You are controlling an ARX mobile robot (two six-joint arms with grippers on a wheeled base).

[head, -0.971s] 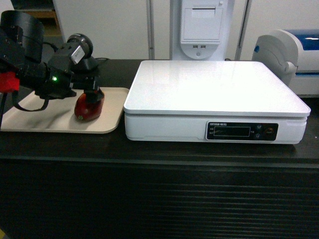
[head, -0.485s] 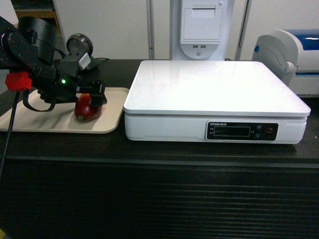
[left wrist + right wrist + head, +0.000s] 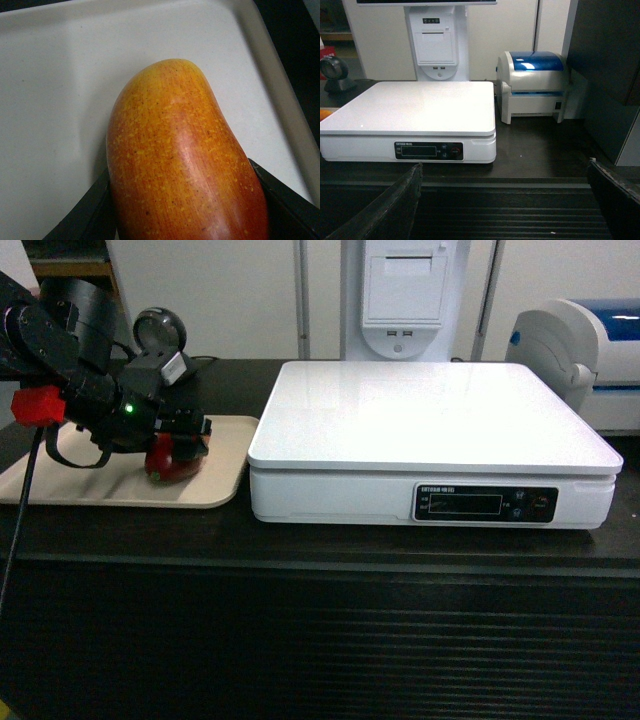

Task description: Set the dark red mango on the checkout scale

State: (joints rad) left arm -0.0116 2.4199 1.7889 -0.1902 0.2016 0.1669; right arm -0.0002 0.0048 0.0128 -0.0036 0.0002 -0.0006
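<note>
Mango gripped on the tray, not yet moved to the scale

The dark red mango (image 3: 182,155) lies on the beige tray (image 3: 225,475), left of the scale (image 3: 430,420), with the left gripper (image 3: 178,445) jaws clenched against both its sides. Lifting, carrying across and setting down all remain; the scale's platform is bare. The right gripper (image 3: 502,200), jaws spread and holding nothing, waits before the worktop (image 3: 320,545).

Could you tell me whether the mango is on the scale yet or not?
Not yet. The dark red mango lies on the beige tray, between the left gripper's fingers; the scale platform is bare.
</note>
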